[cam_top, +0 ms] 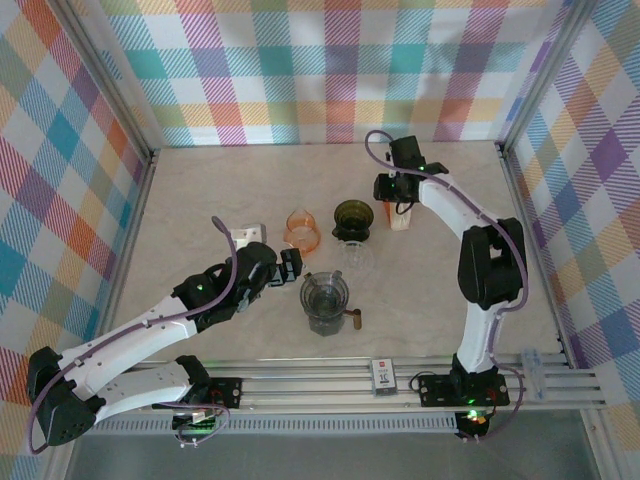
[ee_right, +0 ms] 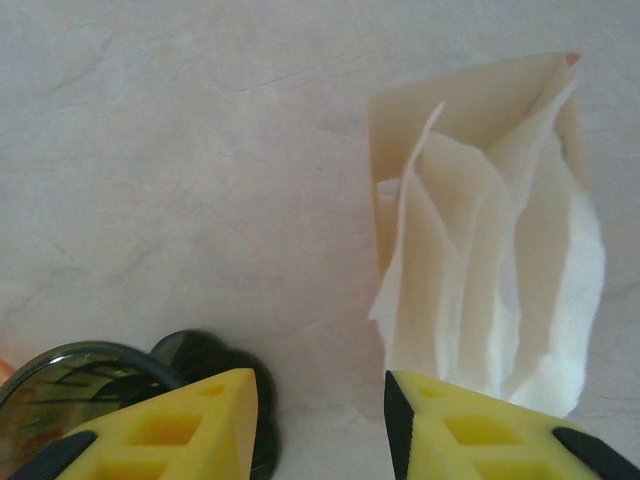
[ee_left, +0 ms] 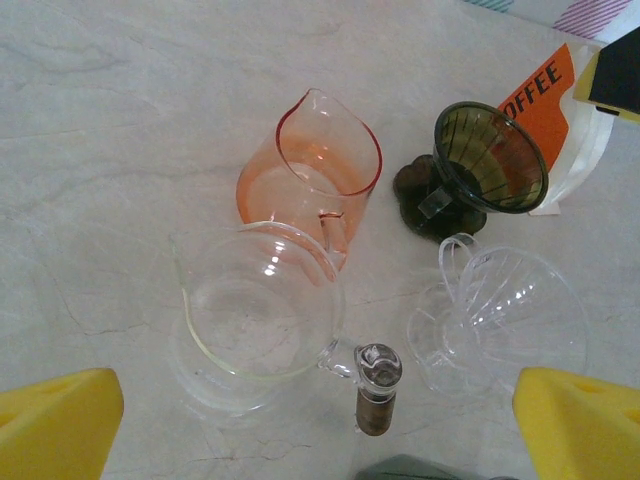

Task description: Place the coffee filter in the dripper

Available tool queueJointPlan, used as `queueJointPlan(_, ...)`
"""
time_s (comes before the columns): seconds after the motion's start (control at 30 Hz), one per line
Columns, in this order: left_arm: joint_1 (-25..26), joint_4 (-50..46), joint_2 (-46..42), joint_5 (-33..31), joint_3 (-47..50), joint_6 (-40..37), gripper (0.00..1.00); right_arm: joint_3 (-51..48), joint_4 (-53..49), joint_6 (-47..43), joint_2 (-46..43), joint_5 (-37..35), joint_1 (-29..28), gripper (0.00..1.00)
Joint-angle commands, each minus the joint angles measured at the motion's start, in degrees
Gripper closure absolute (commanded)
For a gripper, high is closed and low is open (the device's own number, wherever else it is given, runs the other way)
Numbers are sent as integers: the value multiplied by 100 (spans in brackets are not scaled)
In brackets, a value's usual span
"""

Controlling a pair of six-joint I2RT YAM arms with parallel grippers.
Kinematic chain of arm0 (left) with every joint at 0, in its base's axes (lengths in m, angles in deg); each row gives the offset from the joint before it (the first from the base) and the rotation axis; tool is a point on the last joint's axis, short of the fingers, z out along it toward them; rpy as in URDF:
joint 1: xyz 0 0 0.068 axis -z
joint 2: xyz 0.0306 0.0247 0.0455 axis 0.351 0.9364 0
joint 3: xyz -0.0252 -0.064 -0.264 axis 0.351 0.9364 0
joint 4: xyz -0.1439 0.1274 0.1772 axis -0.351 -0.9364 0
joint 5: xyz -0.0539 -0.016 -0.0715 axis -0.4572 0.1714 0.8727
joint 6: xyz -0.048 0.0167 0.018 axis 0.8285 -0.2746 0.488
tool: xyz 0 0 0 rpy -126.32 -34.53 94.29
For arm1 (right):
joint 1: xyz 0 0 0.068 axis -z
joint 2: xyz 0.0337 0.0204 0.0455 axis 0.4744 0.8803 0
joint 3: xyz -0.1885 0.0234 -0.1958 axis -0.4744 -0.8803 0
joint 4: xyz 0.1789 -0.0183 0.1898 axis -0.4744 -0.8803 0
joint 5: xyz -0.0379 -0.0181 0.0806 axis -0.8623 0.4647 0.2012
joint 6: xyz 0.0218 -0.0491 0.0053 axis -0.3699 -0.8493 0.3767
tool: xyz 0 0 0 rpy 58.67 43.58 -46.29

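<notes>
White paper coffee filters stand bunched in an open pack with an orange label at the back right. My right gripper hovers over the table just left of the pack. Its yellow fingers stand partly closed, with bare table between them and one finger above the filters' edge. A dark green dripper stands left of the pack, its rim beside my right gripper. A clear dripper sits in front of it. My left gripper is open above the glassware.
An orange glass jug and a clear glass server with a brown-capped handle crowd the table's middle. Checked walls enclose the table on three sides. A small card lies on the front rail.
</notes>
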Motion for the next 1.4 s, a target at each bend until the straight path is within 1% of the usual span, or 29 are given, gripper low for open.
queueJointPlan(0.0, -74, 9, -50, -59, 0, 26, 0, 307, -298, 69, 166, -296, -5, 61)
queueJointPlan(0.3, -118, -11, -143, -57, 28, 22, 0, 489, -399, 13, 437, -422, -21, 66)
queueJointPlan(0.43, -134, -15, -163, -59, 36, 26, 0, 551, -439, -4, 505, -531, -35, 72)
queueJointPlan(0.53, -133, -12, -174, -51, 50, 19, 0, 592, -470, -34, 554, -604, -57, 79)
queueJointPlan(0.7, -139, -2, -204, -42, 68, 31, 0, 597, -437, -55, 550, -652, -107, 80)
queueJointPlan(0.9, -144, -1, -221, -34, 93, 40, 0, 623, -411, -100, 541, -791, -171, 91)
queueJointPlan(0.97, -151, -9, -236, -37, 98, 40, 0, 658, -432, -127, 558, -807, -182, 98)
queueJointPlan(1.0, -152, -14, -237, -35, 100, 40, 0, 656, -441, -132, 555, -829, -190, 100)
queueJointPlan(1.37, -159, -27, -240, 33, 99, 52, 0, 317, -433, -178, 80, -970, -250, 100)
